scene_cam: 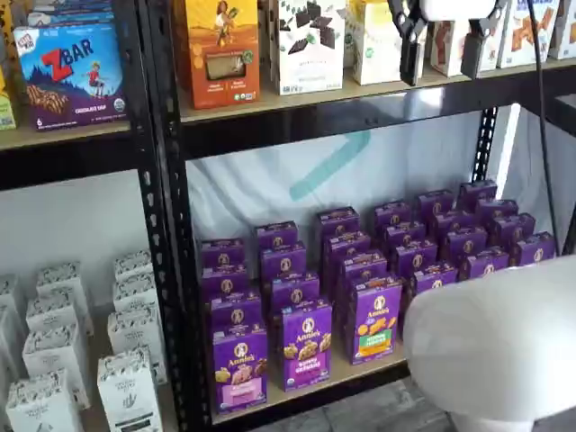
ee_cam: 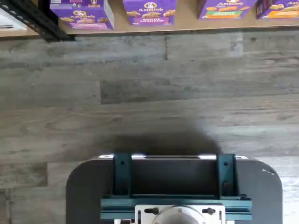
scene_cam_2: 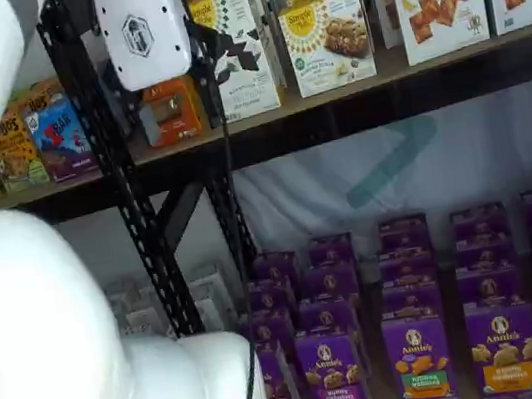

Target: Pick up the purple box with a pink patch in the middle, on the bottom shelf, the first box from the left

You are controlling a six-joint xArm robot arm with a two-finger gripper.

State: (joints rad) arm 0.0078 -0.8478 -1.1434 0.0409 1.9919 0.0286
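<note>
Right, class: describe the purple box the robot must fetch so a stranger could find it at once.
Find the bottom shelf, a tan board between black uprights, filled with rows of purple Annie's cartons. Go to the front row, to the carton nearest the left upright: the purple box. Only it has a pink band across its front; its neighbour has none.

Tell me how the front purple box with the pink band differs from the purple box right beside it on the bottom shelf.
The purple box has a pink band low on its front; the neighbouring purple carton has none and carries white lettering there. The purple box stands at the end of the row beside the black upright; the neighbour stands further in. Both are upright Annie's cartons.
</note>
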